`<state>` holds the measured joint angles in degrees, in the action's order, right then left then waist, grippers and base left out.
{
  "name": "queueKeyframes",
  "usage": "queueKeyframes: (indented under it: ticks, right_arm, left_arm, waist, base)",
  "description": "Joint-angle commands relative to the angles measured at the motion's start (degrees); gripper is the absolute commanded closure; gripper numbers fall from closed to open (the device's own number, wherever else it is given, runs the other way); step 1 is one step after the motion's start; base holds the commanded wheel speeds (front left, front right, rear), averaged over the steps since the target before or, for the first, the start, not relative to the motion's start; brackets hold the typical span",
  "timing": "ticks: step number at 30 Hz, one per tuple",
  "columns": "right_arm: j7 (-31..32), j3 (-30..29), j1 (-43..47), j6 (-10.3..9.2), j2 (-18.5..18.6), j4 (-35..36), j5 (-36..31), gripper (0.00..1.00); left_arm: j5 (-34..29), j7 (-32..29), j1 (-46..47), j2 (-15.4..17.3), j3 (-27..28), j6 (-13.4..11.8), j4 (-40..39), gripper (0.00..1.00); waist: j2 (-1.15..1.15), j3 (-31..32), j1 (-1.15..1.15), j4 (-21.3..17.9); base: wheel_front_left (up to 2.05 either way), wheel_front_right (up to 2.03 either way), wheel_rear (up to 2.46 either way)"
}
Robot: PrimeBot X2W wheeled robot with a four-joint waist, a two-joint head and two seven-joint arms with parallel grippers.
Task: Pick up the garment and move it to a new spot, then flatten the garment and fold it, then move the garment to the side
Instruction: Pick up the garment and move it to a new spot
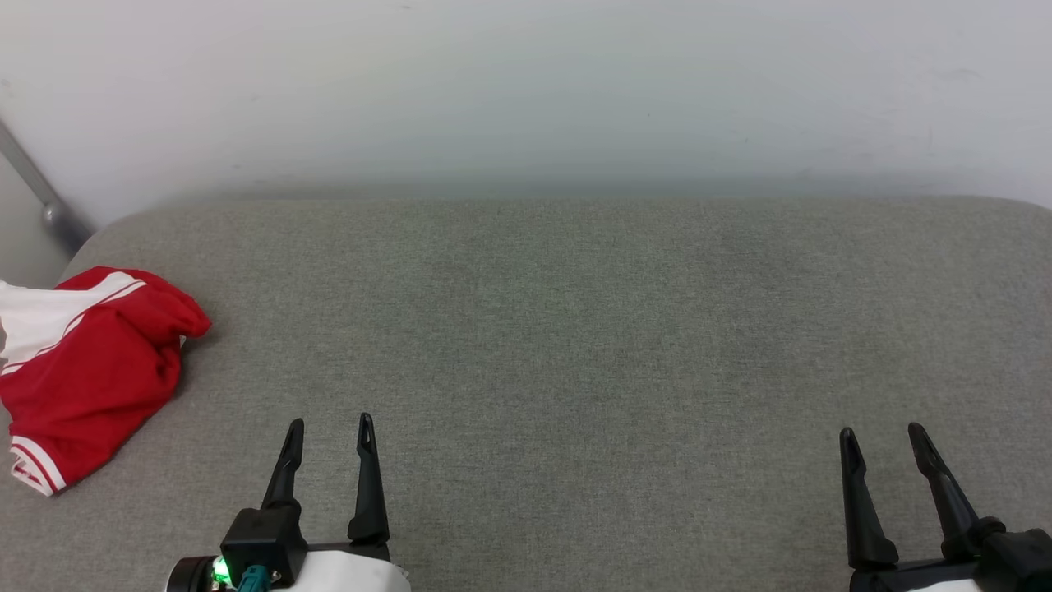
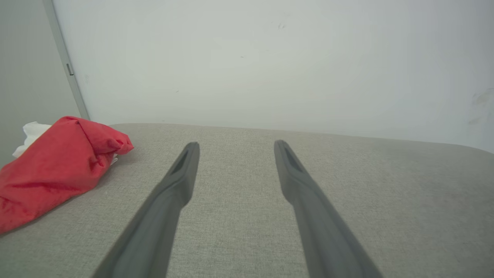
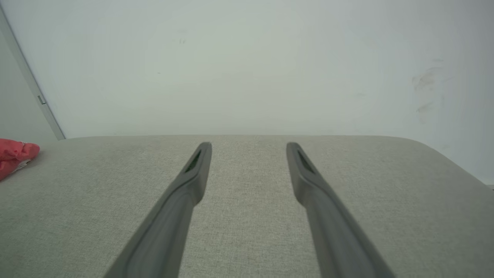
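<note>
Head view puts the crumpled red jersey shirt with white sleeve and red-and-white striped trim (image 1: 90, 370) in a loose heap at the far left end of the grey woven padded surface (image 1: 575, 329), touching neither arm. The left gripper (image 1: 330, 421) is the nearer one, just to the heap's right and closer to the robot, its two long dark fingers spread with nothing between them. The right gripper (image 1: 881, 430) sits well apart at the other end, likewise spread and empty. Behind the pad rises a plain pale wall (image 1: 526, 82), with a slanted grey metal bar (image 1: 41, 197) at the left corner. I judge the first step, picking the shirt up, not yet begun; it calls for the left arm to swing toward the heap and pinch a raised fold. The shirt's left part is cut off by the frame, its chest lettering is folded out of sight, and neither gripper touches the pad.
</note>
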<state>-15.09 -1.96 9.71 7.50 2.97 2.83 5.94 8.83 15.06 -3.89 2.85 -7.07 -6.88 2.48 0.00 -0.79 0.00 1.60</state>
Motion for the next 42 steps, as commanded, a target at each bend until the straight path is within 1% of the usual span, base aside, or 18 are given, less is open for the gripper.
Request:
queueKeyframes:
  ticks: [1,9,26,29,36,42]
  right_arm:
    - [-0.1,0.0,0.8,-0.02,-0.2,-0.2,0.4,0.0]
    - [-0.1,-0.4,0.9,-0.02,-0.2,-1.3,2.6,0.0]
    - [-0.1,-0.1,1.1,-0.02,-0.2,-1.9,3.4,0.0]
    - [-0.1,-0.1,1.1,-0.02,-0.2,-1.8,3.4,0.0]
    - [-0.1,0.0,1.4,-0.02,-0.2,-1.3,3.2,0.0]
    - [-0.1,-0.2,1.7,-0.02,-0.2,-0.8,2.9,0.0]
  left_arm:
    - [0.1,0.2,-0.3,0.1,0.1,-0.1,0.1,0.0]
    - [0.3,0.2,-0.5,0.1,0.1,-0.1,0.5,0.0]
    - [0.5,0.2,-0.2,0.1,0.2,-0.2,1.2,0.0]
    - [0.7,0.2,-0.3,0.1,0.5,-0.6,1.2,0.0]
    - [0.5,0.2,0.0,0.1,0.8,-1.2,1.2,0.0]
    - [1.3,0.2,0.6,0.0,1.1,-1.5,1.0,0.0]
  waist:
    - [0.0,0.0,0.0,0.0]
    - [0.0,0.1,0.0,0.1]
    - [0.0,0.4,0.0,0.7]
    - [0.0,0.4,0.0,1.1]
    - [0.0,0.4,0.0,3.9]
    - [0.0,-0.2,0.0,8.5]
  base:
    - [0.0,0.0,0.0]
    - [0.0,0.0,0.0]
    - [0.0,0.0,0.0]
    - [0.0,0.0,0.0]
    - [0.0,0.0,0.0]
    - [0.0,0.0,0.0]
